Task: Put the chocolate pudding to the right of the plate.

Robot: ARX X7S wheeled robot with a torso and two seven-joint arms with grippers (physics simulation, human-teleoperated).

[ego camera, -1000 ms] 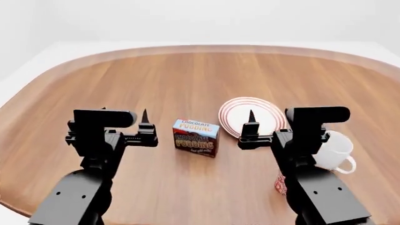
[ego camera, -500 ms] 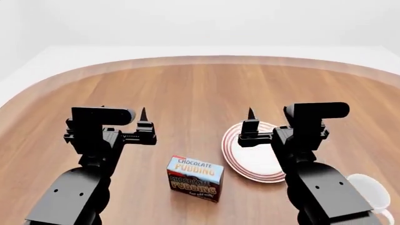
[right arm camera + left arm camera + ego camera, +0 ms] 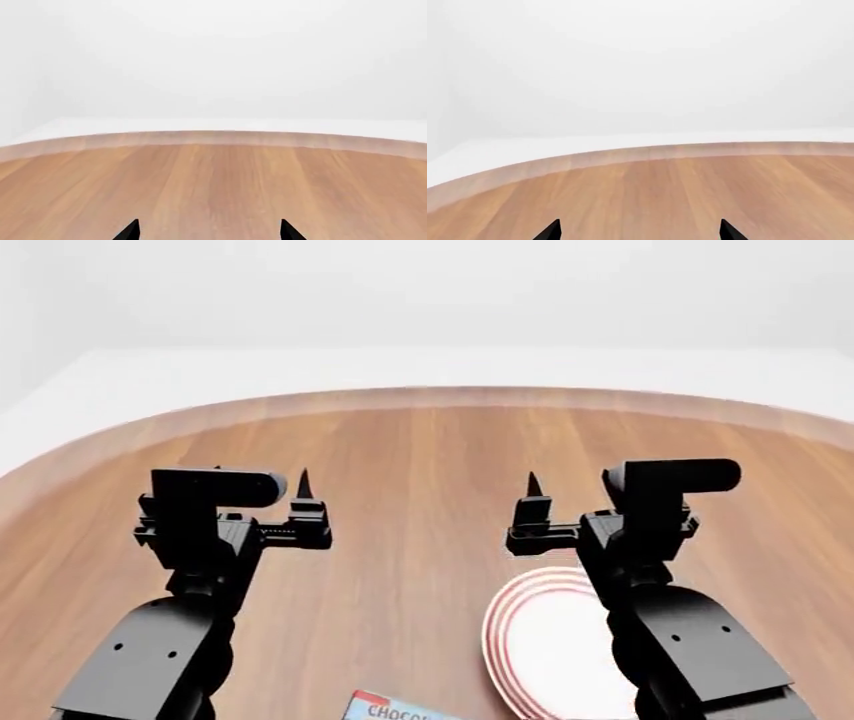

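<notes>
The chocolate pudding (image 3: 398,708) shows only as the light blue top of its box at the bottom of the head view, between my two arms. To its right lies the plate (image 3: 547,645), white with red rings, partly covered by my right arm. My left gripper (image 3: 263,488) and right gripper (image 3: 582,492) are raised above the wooden table (image 3: 427,450), beyond both objects. In the wrist views the left gripper (image 3: 638,232) and right gripper (image 3: 209,232) are open, with only bare wood between the fingertips. Neither wrist view shows pudding or plate.
The table's curved far edge (image 3: 441,395) runs across the head view, with white floor and wall behind it. Bare wood stretches ahead of both grippers.
My body has moved forward: pudding and plate slid down toward the bottom of the picture, and the white mug dropped out of sight. Both arms keep the same pose, grippers still open.
</notes>
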